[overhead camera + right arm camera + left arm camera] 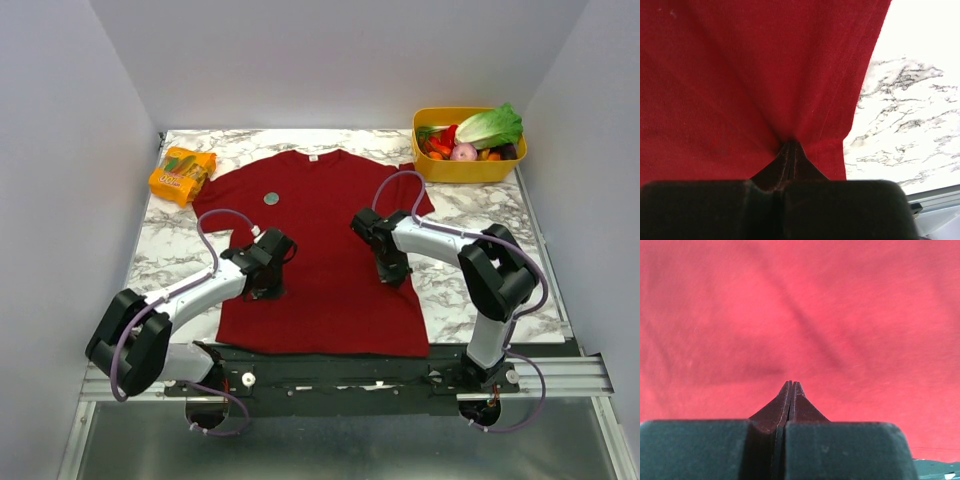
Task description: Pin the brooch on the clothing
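Note:
The clothing, a dark red T-shirt (330, 250), lies spread flat on the marble table (455, 300), with its white collar label (312, 156) at the far side. The brooch (271, 198), a tiny pale grey-green disc, sits on the shirt's upper left chest. My left gripper (265, 288) is low over the shirt's left middle. In the left wrist view it (791, 382) is shut and empty against the fabric (790, 300). My right gripper (392, 272) is at the shirt's right side. In the right wrist view it (791, 142) is shut, and the fabric (740, 75) puckers into its tips.
A yellow bin (468, 165) of vegetables stands at the back right. An orange snack packet (183, 174) lies at the back left, beside the shirt's sleeve. Bare marble (905, 110) shows right of the shirt's side edge. Grey walls enclose the table.

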{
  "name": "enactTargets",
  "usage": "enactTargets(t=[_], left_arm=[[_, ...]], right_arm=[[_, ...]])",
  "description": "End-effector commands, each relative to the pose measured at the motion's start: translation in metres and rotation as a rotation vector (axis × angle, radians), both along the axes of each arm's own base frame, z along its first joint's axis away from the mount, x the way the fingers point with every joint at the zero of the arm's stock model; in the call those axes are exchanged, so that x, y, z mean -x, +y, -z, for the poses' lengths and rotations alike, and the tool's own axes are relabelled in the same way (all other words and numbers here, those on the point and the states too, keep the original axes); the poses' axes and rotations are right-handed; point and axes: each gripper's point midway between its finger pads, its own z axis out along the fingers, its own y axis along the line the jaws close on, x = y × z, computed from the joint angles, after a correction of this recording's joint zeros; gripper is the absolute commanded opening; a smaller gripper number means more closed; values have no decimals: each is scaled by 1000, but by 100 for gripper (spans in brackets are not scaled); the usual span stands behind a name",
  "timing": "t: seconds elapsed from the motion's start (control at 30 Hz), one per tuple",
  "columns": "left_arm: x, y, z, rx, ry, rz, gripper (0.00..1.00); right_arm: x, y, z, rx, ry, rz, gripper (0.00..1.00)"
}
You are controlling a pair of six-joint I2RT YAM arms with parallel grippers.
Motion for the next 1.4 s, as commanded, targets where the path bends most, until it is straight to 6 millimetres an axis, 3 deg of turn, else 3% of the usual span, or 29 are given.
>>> enactTargets(t=[0.0, 0.2, 0.53, 1.07, 1.37], left_arm=[[20, 25, 12, -33, 63, -96, 0], [39, 26, 26, 11, 123, -123, 0], [52, 24, 24, 36, 187, -184, 0], [63, 32, 18, 29, 201, -231, 0], [75, 39, 24, 15, 226, -268, 0]], right_arm=[[24, -10, 22, 30, 58, 39, 1], [29, -18, 26, 60, 62, 47, 1], [25, -24, 26, 114, 57, 56, 1], [36, -38, 31, 169, 81, 73, 1], [36, -46, 21, 206, 59, 84, 1]])
